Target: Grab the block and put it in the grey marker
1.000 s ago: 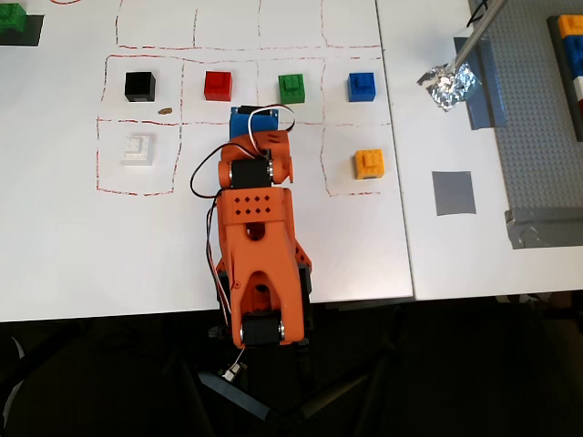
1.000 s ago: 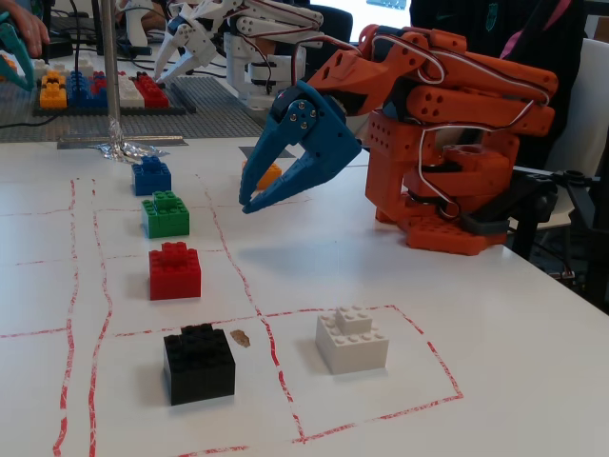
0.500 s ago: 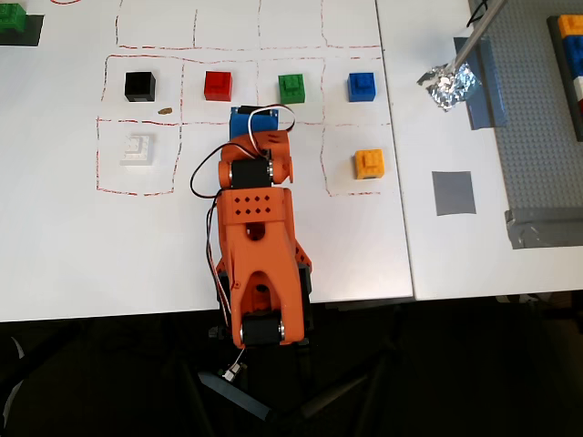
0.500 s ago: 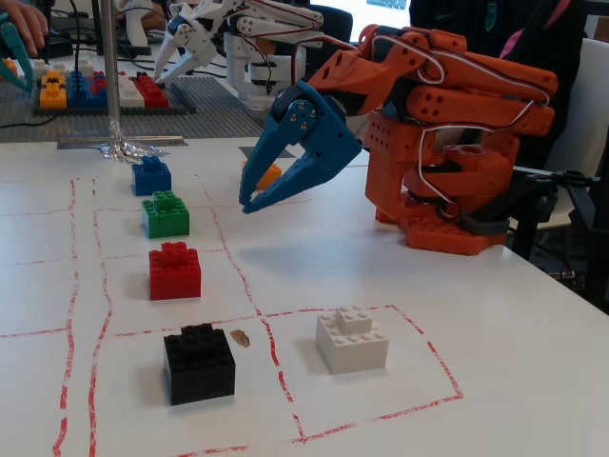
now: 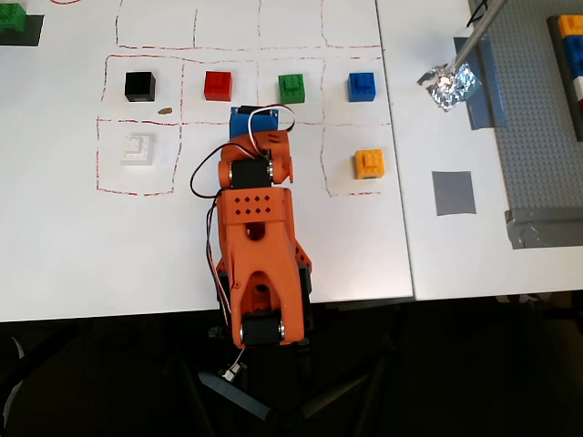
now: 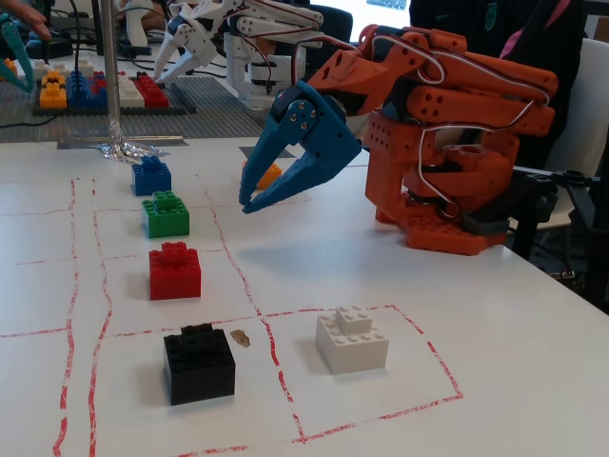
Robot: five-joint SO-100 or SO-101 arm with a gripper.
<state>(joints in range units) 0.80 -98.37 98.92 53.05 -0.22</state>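
Jaws stood fully shut, tips meeting, with nothing between them. Blue gripper (image 6: 249,202) hung above the white table (image 6: 381,286) in the fixed view, pointed down and toward the row of bricks, touching none of them. Largely hidden under the folded orange arm (image 5: 255,228) in the overhead view, with only a blue part showing at its top end (image 5: 253,120).

Just ahead of the gripper, sat the block (image 5: 291,87), bright green and studded, upright in its own red-lined cell, third in the row as seen from above; also seen in the fixed view (image 6: 166,213), a little left of the fingertips and apart from them. Flanked by a red brick (image 5: 218,86) on one side and a blue brick (image 5: 362,86) on the other, with a black brick (image 5: 139,86) at the far left end of the row. Below the black one lay a white brick (image 5: 138,148); right of the arm, an orange brick (image 5: 369,164).

Well apart to the right in the overhead view, on the adjoining surface, lay the grey marker (image 5: 453,192), flat and bare. Above it, crumpled foil (image 5: 448,86) on a grey strip; beside it, a studded grey baseplate (image 5: 537,127).
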